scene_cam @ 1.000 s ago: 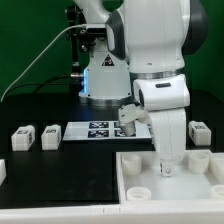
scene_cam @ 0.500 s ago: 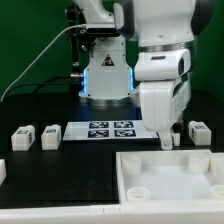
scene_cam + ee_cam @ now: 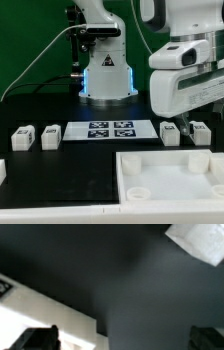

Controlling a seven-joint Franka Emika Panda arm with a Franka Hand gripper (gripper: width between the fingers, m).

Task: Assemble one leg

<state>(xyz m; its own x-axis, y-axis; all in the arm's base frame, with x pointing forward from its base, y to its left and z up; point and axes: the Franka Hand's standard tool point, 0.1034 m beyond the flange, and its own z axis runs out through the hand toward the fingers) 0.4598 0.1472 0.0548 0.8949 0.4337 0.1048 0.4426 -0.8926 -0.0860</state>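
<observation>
Gripper hovers, wide and empty, over the leg at the exterior view's right.
That leg stands on the table just beside a second leg. A third leg and a fourth leg wait at the left: four, laid out loose, likely for picking. Between the pairs lies one marker board; one walled tray piece sits in front.

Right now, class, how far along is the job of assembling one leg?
Done: nothing visible; all four legs lie loose, two at the exterior view's left, two at its right. In hand: nothing; the gripper is open and empty near the right pair. Left: grasp a leg and fit it to the large white walled piece.
</observation>
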